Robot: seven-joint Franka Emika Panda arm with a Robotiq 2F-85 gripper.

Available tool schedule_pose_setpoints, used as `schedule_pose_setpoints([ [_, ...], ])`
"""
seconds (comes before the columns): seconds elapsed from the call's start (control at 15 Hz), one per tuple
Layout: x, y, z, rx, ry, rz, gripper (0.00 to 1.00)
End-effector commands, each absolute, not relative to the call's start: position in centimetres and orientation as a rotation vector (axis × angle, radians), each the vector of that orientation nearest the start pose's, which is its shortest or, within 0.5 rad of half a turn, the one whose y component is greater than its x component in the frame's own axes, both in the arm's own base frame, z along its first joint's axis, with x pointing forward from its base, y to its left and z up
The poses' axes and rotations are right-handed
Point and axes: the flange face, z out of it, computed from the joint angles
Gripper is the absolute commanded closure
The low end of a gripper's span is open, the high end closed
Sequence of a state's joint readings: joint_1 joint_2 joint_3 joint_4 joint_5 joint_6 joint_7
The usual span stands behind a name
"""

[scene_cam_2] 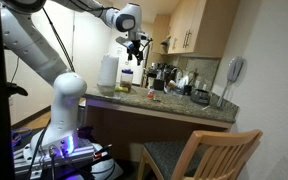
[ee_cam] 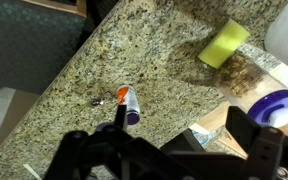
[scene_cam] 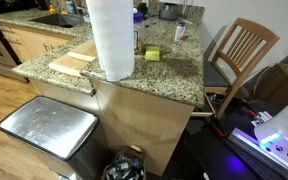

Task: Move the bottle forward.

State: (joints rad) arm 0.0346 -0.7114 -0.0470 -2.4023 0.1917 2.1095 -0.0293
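With the end effector (ee_cam: 169, 148) spread wide and empty above the granite worktop (ee_cam: 169, 60), the small bottle (ee_cam: 127, 104) is best centred between the jaws before being gripped

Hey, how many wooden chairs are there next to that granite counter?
1. A slat-backed wooden chair with a dark seat stands at the end of the speckled granite counter; both exterior views show it. Others could sit out of frame.
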Motion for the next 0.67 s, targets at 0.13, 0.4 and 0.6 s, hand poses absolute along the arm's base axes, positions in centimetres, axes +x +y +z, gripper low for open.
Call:
schedule_pose_setpoints([
  [0.13, 40.4, 0.0, 56.3, -2.905, 0.167, -0.670, 0.00],
  [0.4, 46.9, 1.5, 53.3, -2.850, 0.266, -0.852, 0.00],
  [0.6, 51.3, 1.7, 51.0, -2.907, 0.339, -0.871, 0.00],
])
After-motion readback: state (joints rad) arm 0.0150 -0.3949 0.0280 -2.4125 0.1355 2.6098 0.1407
